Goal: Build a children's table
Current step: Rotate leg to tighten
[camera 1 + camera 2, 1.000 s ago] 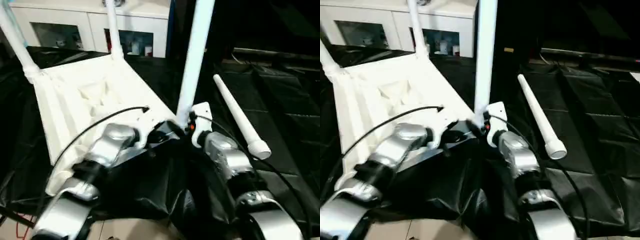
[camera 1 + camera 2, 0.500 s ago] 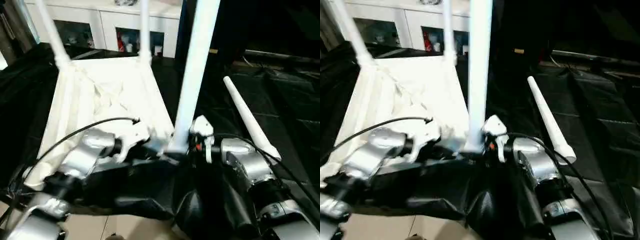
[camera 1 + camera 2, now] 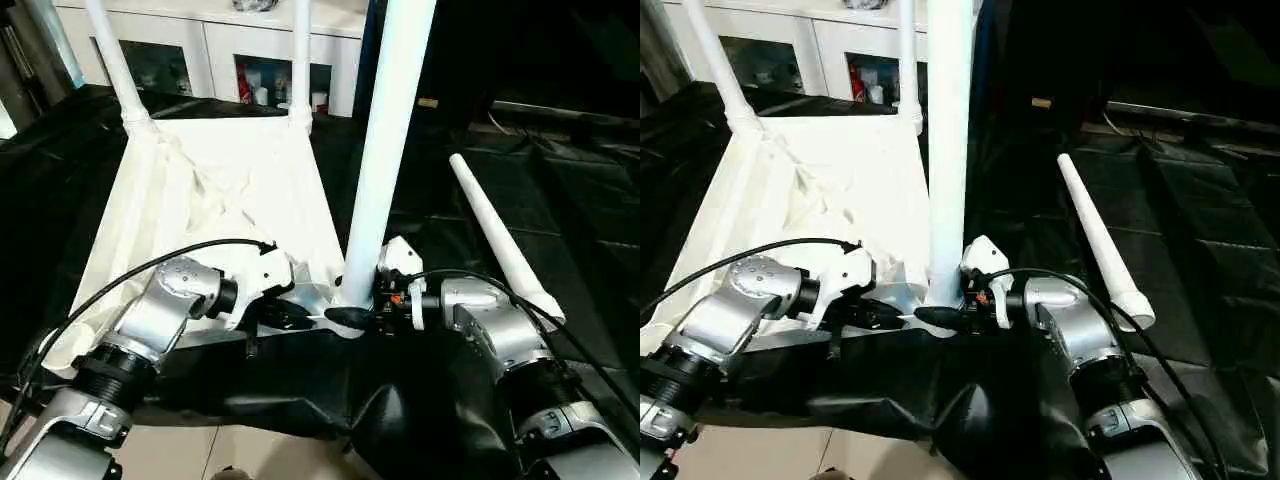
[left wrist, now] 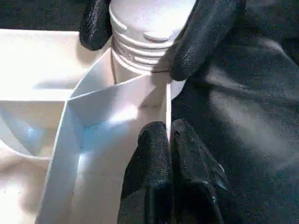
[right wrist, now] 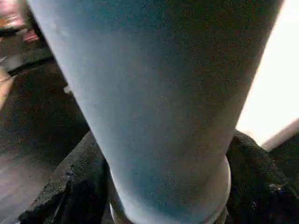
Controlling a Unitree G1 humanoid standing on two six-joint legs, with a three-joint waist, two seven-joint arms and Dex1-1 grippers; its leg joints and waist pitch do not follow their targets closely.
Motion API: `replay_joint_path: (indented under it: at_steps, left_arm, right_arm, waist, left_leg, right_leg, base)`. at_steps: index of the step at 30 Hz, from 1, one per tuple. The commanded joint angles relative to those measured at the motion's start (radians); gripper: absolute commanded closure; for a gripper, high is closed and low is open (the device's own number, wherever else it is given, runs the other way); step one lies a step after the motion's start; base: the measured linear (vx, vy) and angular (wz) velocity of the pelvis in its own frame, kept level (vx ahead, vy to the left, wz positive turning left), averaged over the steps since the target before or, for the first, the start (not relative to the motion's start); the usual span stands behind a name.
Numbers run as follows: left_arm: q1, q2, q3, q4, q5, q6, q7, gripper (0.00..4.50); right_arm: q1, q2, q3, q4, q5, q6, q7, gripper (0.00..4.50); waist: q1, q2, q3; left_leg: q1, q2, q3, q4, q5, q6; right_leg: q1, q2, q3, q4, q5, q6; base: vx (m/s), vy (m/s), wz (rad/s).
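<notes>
An upturned white tabletop (image 3: 215, 200) lies ribbed side up on black sheeting (image 3: 560, 200), with 2 legs (image 3: 115, 60) standing upright in its far corner sockets in front of a white glass-door cabinet (image 3: 200, 50). A 3rd leg (image 3: 385, 150) stands upright at the near right corner of the tabletop, just ahead of the robot's 2 silver forearms. The right tool (image 3: 352, 318) holds this leg at its base: the left wrist view shows 2 black fingertips (image 4: 208, 32) pressed on either side of the leg's ridged end where it meets the corner socket (image 4: 135, 91), and the right wrist view shows the leg's tube sitting between the dark pads (image 5: 70, 186). The left tool (image 4: 169, 140) is pinched narrow on the thin upright wall of the tabletop's rim (image 4: 167, 100) right beside that socket, with its 2 fingers on opposite faces of the wall and almost touching each other. The 4th leg (image 3: 505, 240) lies flat on the black sheeting to the right of the tabletop, well apart from it, its wider end nearest the robot and close to the right forearm (image 3: 490, 325). A black cable (image 3: 130, 285) arcs over the left forearm (image 3: 165, 310).
</notes>
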Motion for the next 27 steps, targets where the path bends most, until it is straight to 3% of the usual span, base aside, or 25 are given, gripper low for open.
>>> replay_joint_path:
  at_steps: [1, 4, 7, 10, 15, 16, 17, 22, 27]
  left_arm:
    - [-0.036, -0.058, -0.014, 0.003, -0.008, 0.009, 0.049, 4.50]
    - [-0.092, -0.137, 0.025, 0.084, 0.019, 0.055, 0.220, 4.50]
    - [-0.152, -0.206, 0.058, 0.155, 0.035, 0.090, 0.364, 4.50]
    - [-0.185, -0.245, 0.067, 0.193, 0.046, 0.095, 0.431, 4.50]
    - [-0.192, -0.268, 0.059, 0.197, 0.049, 0.088, 0.425, 4.50]
    - [-0.189, -0.268, 0.054, 0.191, 0.048, 0.086, 0.416, 4.50]
    - [-0.179, -0.259, 0.042, 0.182, 0.047, 0.072, 0.397, 4.50]
    - [-0.140, -0.216, 0.012, 0.140, 0.035, 0.043, 0.307, 4.50]
    - [-0.101, -0.162, -0.004, 0.090, 0.020, 0.010, 0.205, 4.50]
  right_arm:
    - [-0.009, 0.047, 0.002, 0.035, -0.008, 0.019, -0.092, 1.73]
    - [-0.060, 0.129, -0.068, 0.159, -0.028, -0.001, -0.358, 1.73]
    - [-0.103, 0.195, -0.118, 0.238, -0.015, -0.012, -0.525, 1.74]
    - [-0.126, 0.247, -0.131, 0.268, -0.022, -0.021, -0.622, 1.74]
    - [-0.140, 0.284, -0.112, 0.298, -0.046, -0.056, -0.613, 1.74]
    - [-0.145, 0.287, -0.117, 0.308, -0.040, -0.065, -0.598, 1.18]
    - [-0.151, 0.283, -0.126, 0.315, -0.028, -0.070, -0.579, 1.18]
    - [-0.143, 0.235, -0.099, 0.295, -0.047, -0.096, -0.513, 0.64]
    - [-0.099, 0.146, -0.052, 0.206, -0.029, -0.129, -0.293, 0.64]
  waist:
    - [-0.005, 0.005, -0.055]
    - [-0.017, 0.001, -0.053]
    - [-0.030, -0.001, -0.055]
    - [-0.034, -0.001, -0.061]
    - [-0.034, 0.000, -0.065]
    - [-0.035, 0.001, -0.065]
    - [-0.035, 0.001, -0.065]
    - [-0.040, 0.002, -0.064]
    - [-0.036, 0.004, -0.064]
  left_leg:
    - [-0.001, -0.006, 0.019, -0.067, -0.259, 0.017]
    - [0.001, -0.010, 0.016, -0.068, -0.279, -0.012]
    - [-0.004, -0.014, 0.012, -0.066, -0.280, -0.010]
    - [-0.008, -0.014, 0.014, -0.063, -0.248, 0.006]
    - [-0.012, -0.012, 0.017, -0.060, -0.196, 0.028]
    - [-0.012, -0.012, 0.017, -0.060, -0.195, 0.033]
    - [-0.012, -0.012, 0.018, -0.060, -0.193, 0.037]
    - [-0.012, -0.009, 0.017, -0.062, -0.212, 0.044]
    - [-0.008, -0.005, 0.019, -0.059, -0.216, 0.060]
  right_leg:
    - [0.055, -0.034, 0.035, -0.082, -0.329, -0.174]
    - [0.049, -0.036, 0.033, -0.091, -0.433, -0.134]
    - [0.051, -0.035, 0.028, -0.098, -0.467, -0.110]
    - [0.051, -0.033, 0.030, -0.094, -0.405, -0.118]
    - [0.058, -0.030, 0.031, -0.077, -0.250, -0.170]
    - [0.059, -0.030, 0.031, -0.076, -0.237, -0.179]
    - [0.060, -0.030, 0.031, -0.074, -0.224, -0.187]
    - [0.061, -0.033, 0.031, -0.075, -0.238, -0.194]
    - [0.061, -0.031, 0.033, -0.073, -0.204, -0.210]
  base:
    - [0.000, 0.000, 0.00]
    - [0.000, 0.000, 0.00]
    - [0.000, 0.000, 0.00]
    - [0.000, 0.000, 0.00]
    - [0.000, 0.000, 0.00]
    - [0.000, 0.000, 0.00]
    - [0.000, 0.000, 0.00]
    - [0.000, 0.000, 0.00]
    - [0.000, 0.000, 0.00]
